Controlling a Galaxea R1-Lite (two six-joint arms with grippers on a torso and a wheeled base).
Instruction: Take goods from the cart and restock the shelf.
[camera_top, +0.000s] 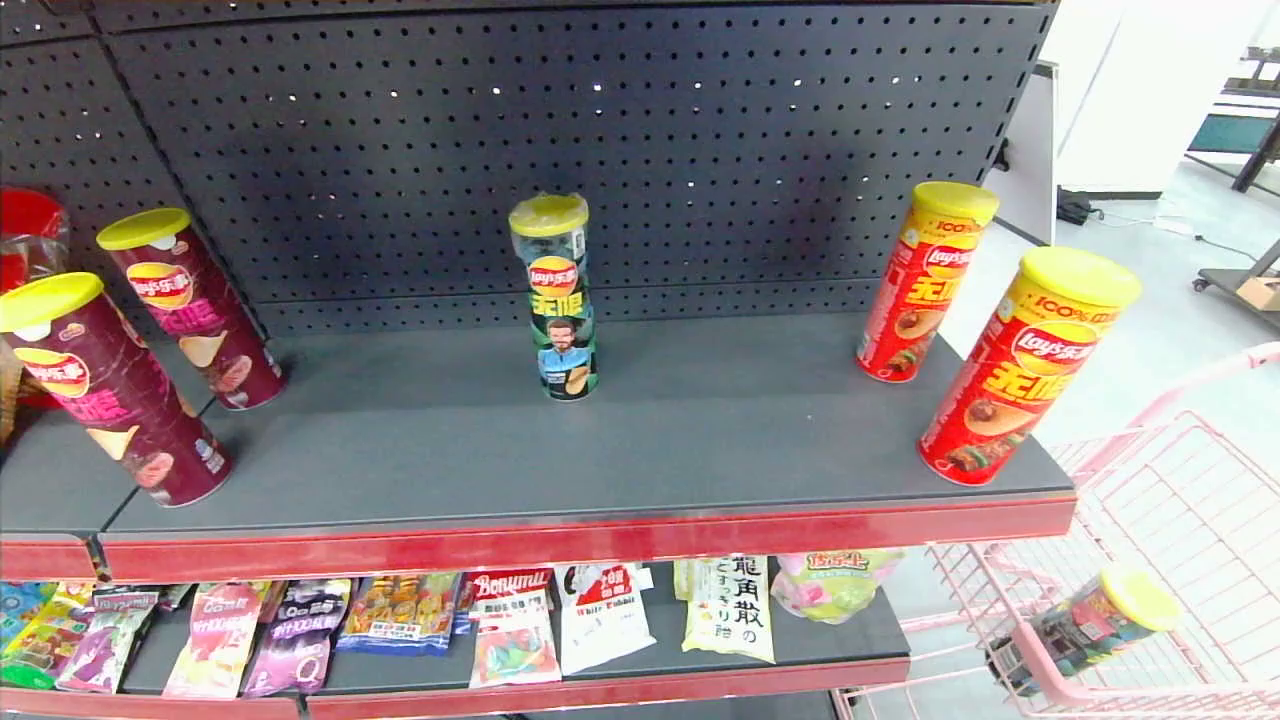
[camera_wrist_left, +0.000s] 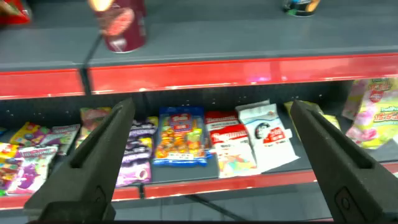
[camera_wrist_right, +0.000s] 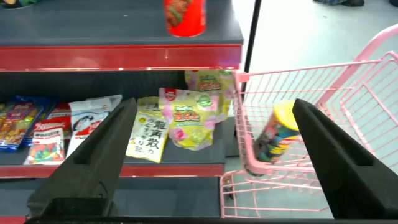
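Two purple cans (camera_top: 110, 385) stand at the left of the gray shelf (camera_top: 600, 450) in the head view. A green can (camera_top: 555, 295) stands in the middle, two red cans (camera_top: 1030, 365) at the right. A dark can (camera_top: 1090, 625) lies in the pink cart (camera_top: 1215, 372), lower right. The left gripper (camera_wrist_left: 211, 107) and right gripper (camera_wrist_right: 214, 104) have fingers spread wide, holding nothing.

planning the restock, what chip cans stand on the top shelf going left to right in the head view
front maroon can → rear maroon can → green can → rear red can → front red can
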